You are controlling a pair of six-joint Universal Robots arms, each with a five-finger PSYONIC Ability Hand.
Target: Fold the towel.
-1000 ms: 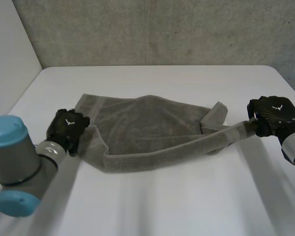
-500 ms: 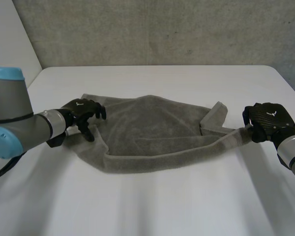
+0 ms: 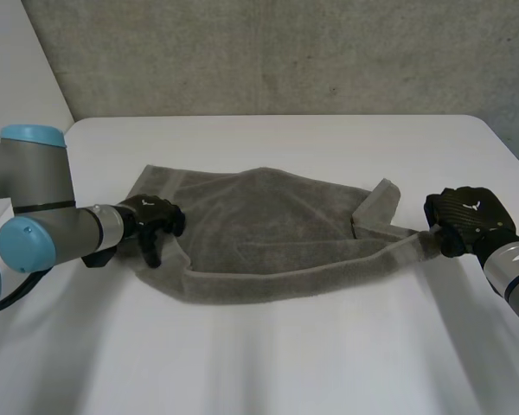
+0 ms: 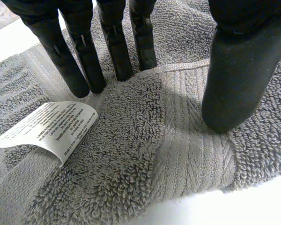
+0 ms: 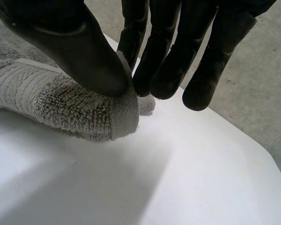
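Observation:
A grey towel (image 3: 268, 225) lies crumpled on the white table (image 3: 285, 363), its near edge rolled into a long band. My left hand (image 3: 151, 216) is on the towel's left corner. In the left wrist view its straight fingers (image 4: 84, 61) and thumb (image 4: 234, 79) stand apart with their tips on the towel (image 4: 131, 164), beside a white care label (image 4: 51, 126). My right hand (image 3: 467, 216) holds the right end of the band. Its thumb (image 5: 70, 42) and fingers (image 5: 168, 56) pinch the towel corner (image 5: 84, 108) just above the table.
A grey wall stands behind the table's far edge. Bare table (image 3: 268, 138) shows on the far side of the towel. In the right wrist view the table edge (image 5: 243, 136) runs close past the right hand's fingertips, with grey floor beyond.
My left hand has moved down and to the right, from the towel's left edge onto its corner, fingers down. The right hand has sunk slightly, and the band has sagged lower.

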